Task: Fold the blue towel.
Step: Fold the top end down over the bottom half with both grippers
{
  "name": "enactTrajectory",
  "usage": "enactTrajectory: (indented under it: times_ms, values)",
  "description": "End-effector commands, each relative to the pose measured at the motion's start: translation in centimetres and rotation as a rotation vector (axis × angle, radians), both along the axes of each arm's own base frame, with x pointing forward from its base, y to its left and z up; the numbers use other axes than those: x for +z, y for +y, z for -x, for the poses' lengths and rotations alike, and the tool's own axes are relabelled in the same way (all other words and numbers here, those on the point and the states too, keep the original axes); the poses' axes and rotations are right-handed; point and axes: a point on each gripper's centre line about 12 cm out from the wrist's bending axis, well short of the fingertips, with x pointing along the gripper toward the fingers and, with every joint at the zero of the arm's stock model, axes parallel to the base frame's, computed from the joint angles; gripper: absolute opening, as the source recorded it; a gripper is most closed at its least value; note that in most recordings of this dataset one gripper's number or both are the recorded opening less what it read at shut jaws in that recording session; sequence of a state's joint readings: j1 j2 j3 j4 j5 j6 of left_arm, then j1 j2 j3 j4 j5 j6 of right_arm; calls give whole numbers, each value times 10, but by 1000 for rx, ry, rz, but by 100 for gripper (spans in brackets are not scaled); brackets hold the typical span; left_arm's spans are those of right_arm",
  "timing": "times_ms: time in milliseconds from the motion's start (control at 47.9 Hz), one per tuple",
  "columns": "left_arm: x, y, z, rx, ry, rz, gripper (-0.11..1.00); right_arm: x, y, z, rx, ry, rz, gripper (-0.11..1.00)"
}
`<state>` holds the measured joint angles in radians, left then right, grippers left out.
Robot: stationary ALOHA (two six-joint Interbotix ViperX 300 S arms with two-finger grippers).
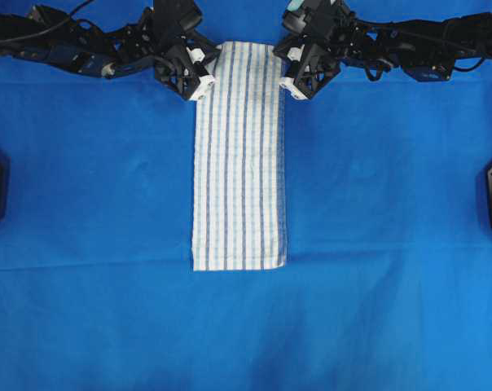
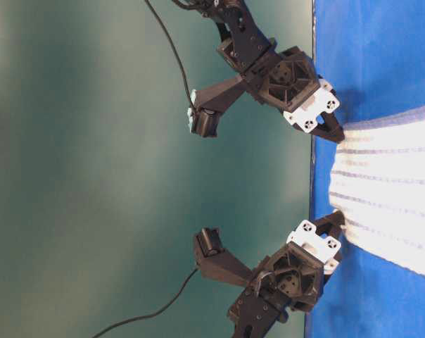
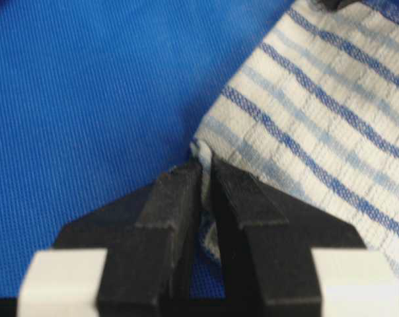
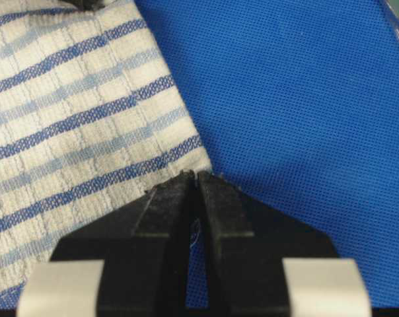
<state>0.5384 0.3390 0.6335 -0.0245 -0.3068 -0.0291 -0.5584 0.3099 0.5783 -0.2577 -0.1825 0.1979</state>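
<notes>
At the top of the overhead frame, the left gripper (image 1: 204,75) and right gripper (image 1: 290,73) each pinch a top corner of the blue towel (image 1: 239,163), fingers clamped on the cloth. The towel lies as a long narrow strip down the centre of the blue table covering (image 1: 83,204).

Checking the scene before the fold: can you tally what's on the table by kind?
Striped towel: 1
Blue table covering: 1
Grippers: 2, left gripper and right gripper, each shut on a far corner of the towel
Total: 4
</notes>
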Motion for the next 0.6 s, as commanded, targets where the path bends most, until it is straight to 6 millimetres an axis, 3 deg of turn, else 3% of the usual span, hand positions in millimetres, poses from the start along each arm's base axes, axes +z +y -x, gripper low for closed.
enactTrajectory:
  times_ms: [0, 250, 584]
  values:
    - [19, 5, -1, 6, -34, -27, 5, 20, -2, -6, 0, -42, 23, 4]
    - [53, 9, -4, -14, -88, -97, 5, 50, -6, 0, -16, -80, 56, 4]
    - [52, 2, 0, -23, -65, -82, 5, 54, -3, 2, -14, -83, 57, 4]
